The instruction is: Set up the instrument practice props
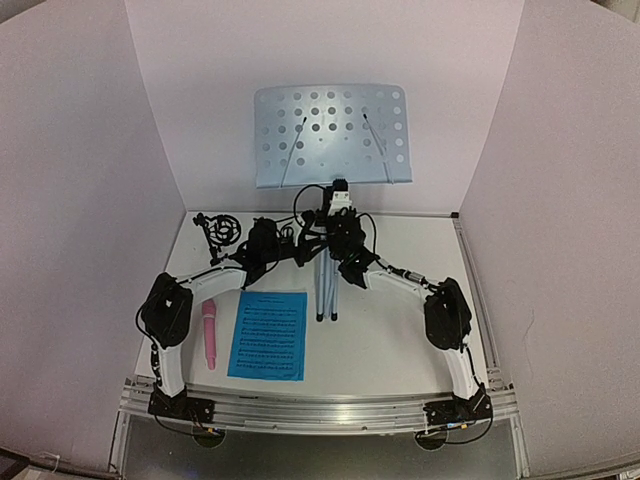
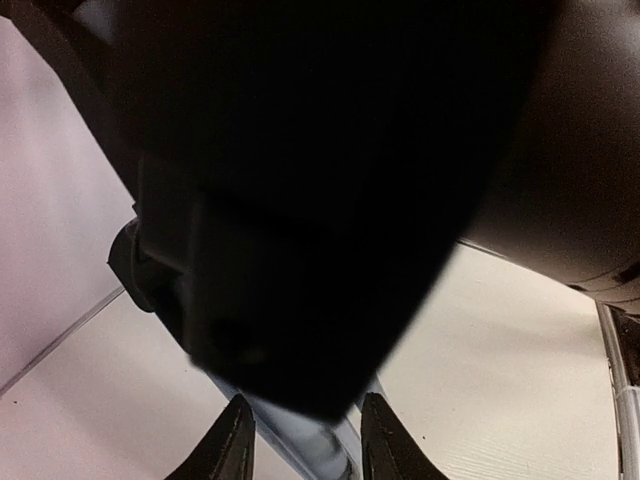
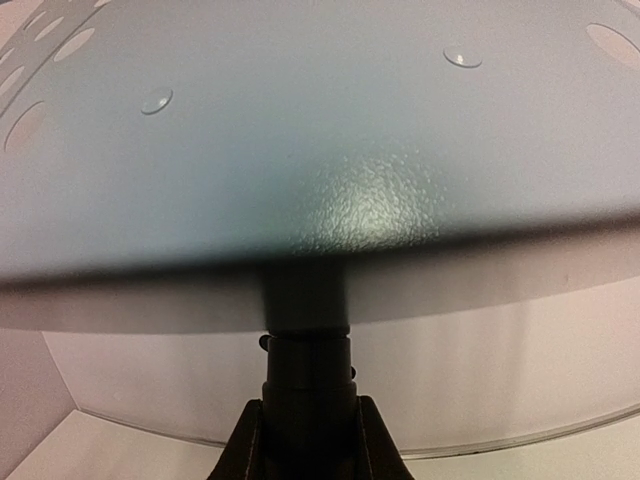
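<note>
1. My right gripper (image 3: 309, 402) is closed on the black post (image 3: 307, 345) of the stand (image 1: 330, 135), 1 finger on each side. The grip sits directly under the desk (image 3: 320, 130).

2. My left gripper (image 2: 306, 405) is partly open. Its 2 fingers flank a pale-blue leg tube (image 2: 318, 452) of the stand. I cannot tell whether the pads press the tube or only stand beside it. A dark mass (image 2: 330, 200) fills most of that wrist view and I cannot identify it.

3. Pose: my right arm (image 1: 447, 318) has its elbow out to the right. Its forearm angles in to centre and its wrist is raised to the post. My left arm (image 1: 167, 310) mirrors it, elbow out to the left, with its wrist lower and close to the top of the legs.

4. The stand is upright at mid-table (image 1: 400, 340), toward the back. Its perforated desk faces the near edge.

5. The sheet (image 1: 268, 335) lies flat, near-left of the stand's feet. The mic (image 1: 210, 333) lies just left of the sheet, parallel to it and not touching.

6. The tripod (image 1: 222, 230) is at the far left corner, beyond my left wrist, and I cannot tell whether it is upright or tipped
</note>
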Motion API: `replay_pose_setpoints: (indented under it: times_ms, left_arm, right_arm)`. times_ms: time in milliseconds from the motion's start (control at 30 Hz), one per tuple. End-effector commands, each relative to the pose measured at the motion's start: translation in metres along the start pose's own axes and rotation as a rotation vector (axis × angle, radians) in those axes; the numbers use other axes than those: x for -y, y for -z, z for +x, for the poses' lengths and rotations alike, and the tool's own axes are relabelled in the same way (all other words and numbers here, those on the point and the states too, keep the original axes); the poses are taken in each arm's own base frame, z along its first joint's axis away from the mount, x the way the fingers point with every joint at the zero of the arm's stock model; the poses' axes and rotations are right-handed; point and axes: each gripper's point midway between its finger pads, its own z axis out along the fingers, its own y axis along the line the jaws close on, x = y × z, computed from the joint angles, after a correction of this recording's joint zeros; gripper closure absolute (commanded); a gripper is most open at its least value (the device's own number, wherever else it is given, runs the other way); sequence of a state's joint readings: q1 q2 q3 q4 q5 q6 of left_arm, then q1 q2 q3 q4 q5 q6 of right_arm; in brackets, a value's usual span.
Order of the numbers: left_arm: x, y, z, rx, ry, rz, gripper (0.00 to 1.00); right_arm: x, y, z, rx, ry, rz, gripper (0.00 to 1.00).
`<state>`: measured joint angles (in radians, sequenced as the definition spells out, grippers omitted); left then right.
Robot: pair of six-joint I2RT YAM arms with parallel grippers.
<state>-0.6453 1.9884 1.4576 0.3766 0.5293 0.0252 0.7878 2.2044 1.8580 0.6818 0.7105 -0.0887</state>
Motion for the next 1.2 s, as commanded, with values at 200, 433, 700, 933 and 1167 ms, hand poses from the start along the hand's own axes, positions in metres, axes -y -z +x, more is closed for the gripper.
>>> replay_pose_setpoints:
  times_ms: [200,433,700,933,1167]
  left_arm:
    - [-0.008,-0.008,-0.032,0.076,-0.049,-0.021,1.0]
    - [-0.009,-0.011,-0.053,0.211,-0.175,-0.02,1.0]
    - [-0.029,-0.024,-0.05,0.203,-0.346,-0.114,1.0]
    - [-0.036,-0.02,-0.065,0.195,-0.455,-0.172,1.0]
    - [-0.02,-0.008,-0.081,0.247,-0.559,-0.142,1.0]
  right_arm:
    - [0.012,0.048,-0.213,0.468,-0.175,-0.121,1.0]
    - [-0.019,0.06,-0.169,0.311,0.045,-0.32,1.0]
    - [0.006,0.068,-0.132,0.239,0.128,-0.225,1.0]
    - [0.003,0.076,-0.116,0.213,0.128,-0.276,0.99]
    - [0.007,0.082,-0.127,0.226,0.119,-0.279,0.71]
